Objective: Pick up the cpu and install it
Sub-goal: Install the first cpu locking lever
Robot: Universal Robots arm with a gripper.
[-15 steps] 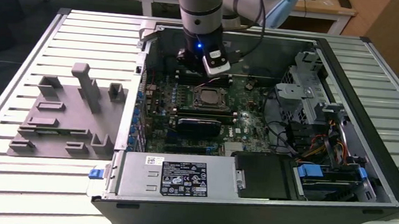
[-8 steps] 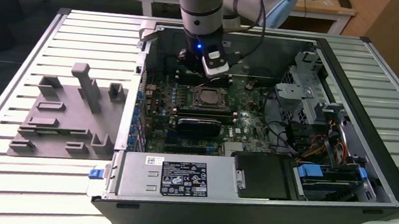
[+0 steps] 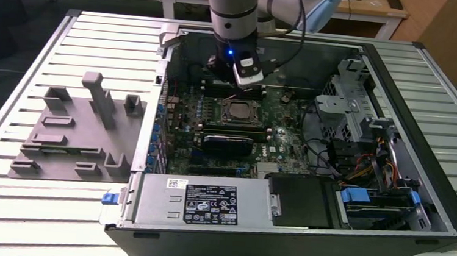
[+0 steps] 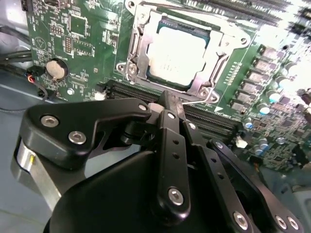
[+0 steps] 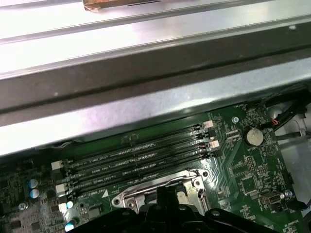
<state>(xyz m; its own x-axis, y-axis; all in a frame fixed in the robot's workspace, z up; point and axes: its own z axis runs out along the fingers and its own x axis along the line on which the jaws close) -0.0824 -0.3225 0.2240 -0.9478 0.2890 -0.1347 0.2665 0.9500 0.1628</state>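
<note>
Find the cpu [image 4: 177,53] lying flat inside the socket frame [image 4: 132,60] on the green motherboard [image 4: 73,29], silver top up, in the second wrist view; judge pick-up and placement as done. See the gripper [image 4: 169,99] just above the board beside the socket, fingertips pressed together on nothing and apart from the chip. Cannot tell whether the metal frame is latched down over the chip, so count locking as the one part possibly left.
</note>
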